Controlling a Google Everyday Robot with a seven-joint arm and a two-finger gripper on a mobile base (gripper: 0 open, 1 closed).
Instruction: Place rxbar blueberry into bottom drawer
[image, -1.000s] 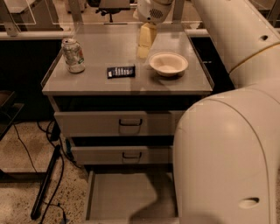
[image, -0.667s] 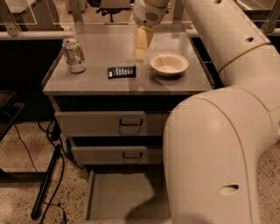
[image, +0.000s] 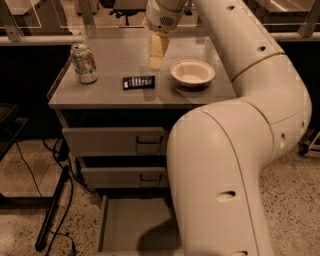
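Observation:
The rxbar blueberry (image: 138, 82), a flat dark bar with white lettering, lies on the grey cabinet top (image: 105, 92) between a soda can and a bowl. My gripper (image: 156, 54) hangs just behind and slightly right of the bar, above the cabinet top, not touching it. The bottom drawer (image: 125, 225) is pulled open at floor level, its flat grey inside showing, partly hidden by my arm (image: 225, 150).
A soda can (image: 84, 63) stands at the left of the cabinet top. A white bowl (image: 192, 73) sits at the right. Two shut handled drawers (image: 149, 141) are above the open one. A black stand leg and cables (image: 52, 210) lie on the floor at left.
My gripper has moved a little left and lower, closer to the bar. My arm's bulk has shifted left in view. The bar, can and bowl have not moved.

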